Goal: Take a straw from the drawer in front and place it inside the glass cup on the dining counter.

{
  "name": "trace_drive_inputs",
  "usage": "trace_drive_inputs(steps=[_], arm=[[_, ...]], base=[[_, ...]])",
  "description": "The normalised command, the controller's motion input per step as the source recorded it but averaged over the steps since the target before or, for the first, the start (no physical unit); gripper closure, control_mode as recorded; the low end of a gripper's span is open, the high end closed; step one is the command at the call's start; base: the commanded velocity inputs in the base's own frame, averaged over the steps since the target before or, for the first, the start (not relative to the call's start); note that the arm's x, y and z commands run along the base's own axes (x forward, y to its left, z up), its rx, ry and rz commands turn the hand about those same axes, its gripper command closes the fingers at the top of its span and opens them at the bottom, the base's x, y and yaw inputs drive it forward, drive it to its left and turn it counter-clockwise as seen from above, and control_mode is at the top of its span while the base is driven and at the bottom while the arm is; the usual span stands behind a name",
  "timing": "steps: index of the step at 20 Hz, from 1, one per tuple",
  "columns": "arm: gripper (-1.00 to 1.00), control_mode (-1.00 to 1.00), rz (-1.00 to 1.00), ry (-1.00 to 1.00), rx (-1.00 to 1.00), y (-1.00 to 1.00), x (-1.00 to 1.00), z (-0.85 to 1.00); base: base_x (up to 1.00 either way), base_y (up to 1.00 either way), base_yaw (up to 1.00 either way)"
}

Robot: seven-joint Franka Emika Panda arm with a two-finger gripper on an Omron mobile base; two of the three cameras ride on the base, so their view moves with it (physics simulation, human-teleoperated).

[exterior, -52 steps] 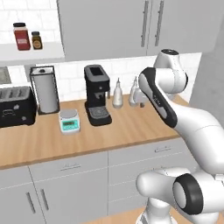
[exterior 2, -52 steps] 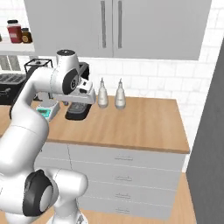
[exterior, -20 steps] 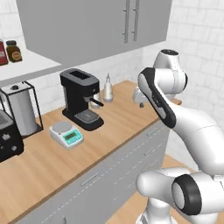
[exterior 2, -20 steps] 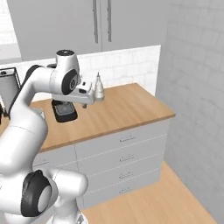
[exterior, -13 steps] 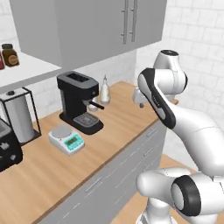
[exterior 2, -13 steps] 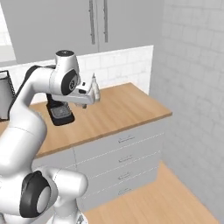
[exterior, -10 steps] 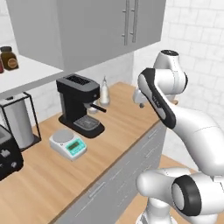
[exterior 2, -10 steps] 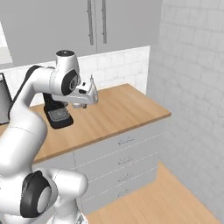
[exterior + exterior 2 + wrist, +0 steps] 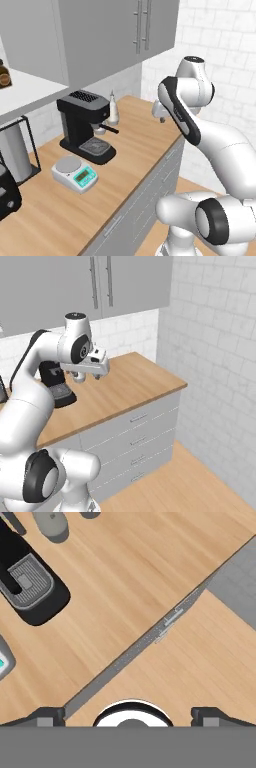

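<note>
Hovering above the wooden table (image 9: 135, 381), the hand (image 9: 86, 372) is standing with its fingers (image 9: 47, 714) spread wide and nothing between them. From the hand view it is looking straight down on the table's front edge, where a closed grey drawer (image 9: 167, 621) with a slim metal handle is showing below. More closed drawers (image 9: 135, 432) are stacked under the table in the right base view. A black coffee machine (image 9: 85, 125) is sitting on the table, with a small scale (image 9: 75, 173) beside it and a pale bottle (image 9: 113, 108) just behind.
</note>
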Motion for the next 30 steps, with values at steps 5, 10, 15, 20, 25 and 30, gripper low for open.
trace_drive_inputs(steps=[5, 10, 15, 20, 25, 30], arm=[[-1.00, 1.00, 0.00, 0.00, 0.00, 0.00, 0.00, 0.00], [-1.00, 1.00, 0.00, 0.00, 0.00, 0.00, 0.00, 0.00], [-1.00, -1.00, 0.00, 0.00, 0.00, 0.00, 0.00, 0.00], [-1.00, -1.00, 0.00, 0.00, 0.04, -0.13, 0.07, -0.11], [-1.00, -1.00, 0.00, 0.00, 0.30, -0.83, 0.42, -0.35], [-1.00, -1.00, 0.00, 0.00, 0.42, -1.00, 0.32, -0.59]], base=[[0.00, 0.27, -0.07], [0.00, 0.46, -0.08], [0.00, 0.41, -0.03], [0.00, 0.00, 0.00], [0.00, 0.00, 0.00], [0.00, 0.00, 0.00]])
